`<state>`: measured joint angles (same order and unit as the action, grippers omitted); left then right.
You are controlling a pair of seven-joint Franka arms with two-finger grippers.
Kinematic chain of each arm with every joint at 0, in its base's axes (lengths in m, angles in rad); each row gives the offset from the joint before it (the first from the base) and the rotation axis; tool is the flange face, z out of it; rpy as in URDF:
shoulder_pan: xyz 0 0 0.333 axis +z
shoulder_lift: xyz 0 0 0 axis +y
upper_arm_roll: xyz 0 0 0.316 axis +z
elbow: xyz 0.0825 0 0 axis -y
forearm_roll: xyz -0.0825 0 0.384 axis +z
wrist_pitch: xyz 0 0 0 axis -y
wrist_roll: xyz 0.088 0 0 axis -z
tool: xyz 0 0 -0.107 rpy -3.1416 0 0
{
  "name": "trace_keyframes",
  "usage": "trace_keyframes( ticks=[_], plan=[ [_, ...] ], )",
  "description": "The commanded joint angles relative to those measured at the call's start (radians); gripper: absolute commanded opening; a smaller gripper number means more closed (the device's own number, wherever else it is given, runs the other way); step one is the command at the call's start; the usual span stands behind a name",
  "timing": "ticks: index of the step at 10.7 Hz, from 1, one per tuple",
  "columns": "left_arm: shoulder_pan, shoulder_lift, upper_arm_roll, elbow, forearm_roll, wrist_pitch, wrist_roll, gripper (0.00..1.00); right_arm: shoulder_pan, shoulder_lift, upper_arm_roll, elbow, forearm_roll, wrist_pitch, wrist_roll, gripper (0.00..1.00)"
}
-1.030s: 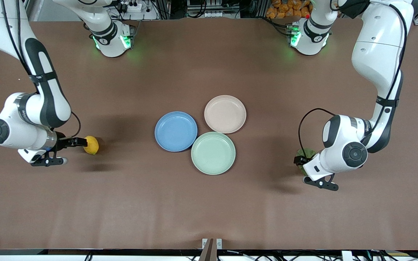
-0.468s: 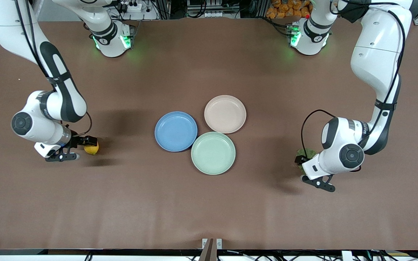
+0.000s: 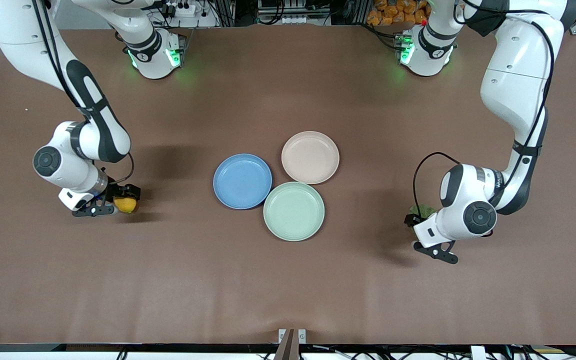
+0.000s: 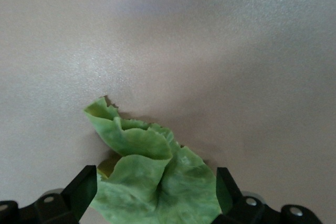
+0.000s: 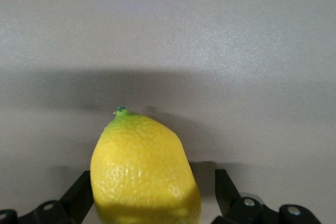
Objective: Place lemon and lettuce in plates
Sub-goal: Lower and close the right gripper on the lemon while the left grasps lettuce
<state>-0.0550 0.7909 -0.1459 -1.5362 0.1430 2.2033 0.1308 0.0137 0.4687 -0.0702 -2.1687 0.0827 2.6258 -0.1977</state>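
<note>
Claws: 2, both open | lemon (image 5: 144, 174): 1 | lettuce (image 4: 152, 182): 1 | plates: 3

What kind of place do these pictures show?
Probably a robotics lab: a brown-covered table with two white arms bolted along one edge, cables and equipment racks past them. Three plates sit mid-table; the right gripper straddles a lemon, the left gripper lettuce.
</note>
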Motion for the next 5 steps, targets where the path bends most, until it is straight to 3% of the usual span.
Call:
trace_keyframes(
  ticks=[1,4,5],
  plan=[
    [0.006,0.01,-0.004,-0.002,0.026,0.012,0.013,1.0,0.015,0.011,0.001,-0.02,0.023,0.045,0.003,1.0],
    [0.006,0.017,-0.004,-0.009,0.026,0.015,0.012,1.0,0.063,0.033,0.0,-0.026,0.023,0.094,0.079,1.0],
    [0.006,0.018,-0.004,-0.009,0.026,0.019,0.004,0.46,0.063,0.033,0.0,-0.026,0.022,0.092,0.078,0.97]
  ],
)
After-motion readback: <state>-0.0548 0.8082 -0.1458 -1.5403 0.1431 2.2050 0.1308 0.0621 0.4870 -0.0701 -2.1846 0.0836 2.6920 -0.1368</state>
